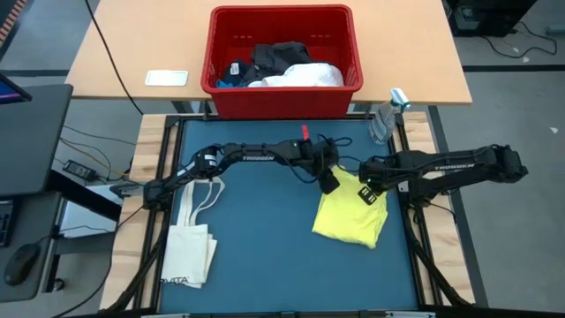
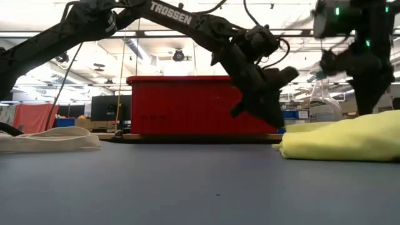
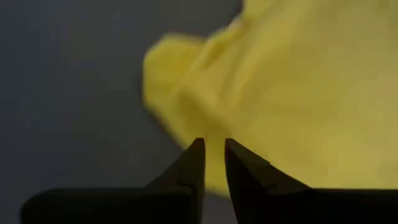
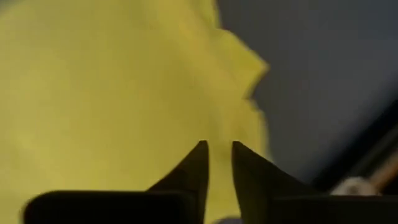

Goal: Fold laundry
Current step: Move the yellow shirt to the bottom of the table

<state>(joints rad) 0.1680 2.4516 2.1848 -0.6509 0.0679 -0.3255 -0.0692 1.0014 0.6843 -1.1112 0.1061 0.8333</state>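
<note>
The bright yellow garment [image 1: 350, 216] lies folded flat on the blue mat, right of centre; it also shows in the low view [image 2: 350, 140]. My left gripper [image 1: 328, 183] hovers slightly open just off the yellow garment's far-left corner [image 3: 168, 56], raised off the mat [image 2: 275, 119]. My right gripper [image 1: 369, 195] is slightly open over the garment's far edge [image 4: 112, 93], close above the cloth [image 2: 369, 103]. White [image 1: 300, 77] and dark [image 1: 281, 55] pieces lie in the red bin.
The red bin [image 1: 282, 99] stands on the wooden table beyond the mat's far edge. A cream tote bag [image 1: 190, 252] lies at the mat's left edge, handles toward the far side. A clear plastic bottle [image 1: 384, 119] stands at the far-right corner. Bare mat lies near and centre.
</note>
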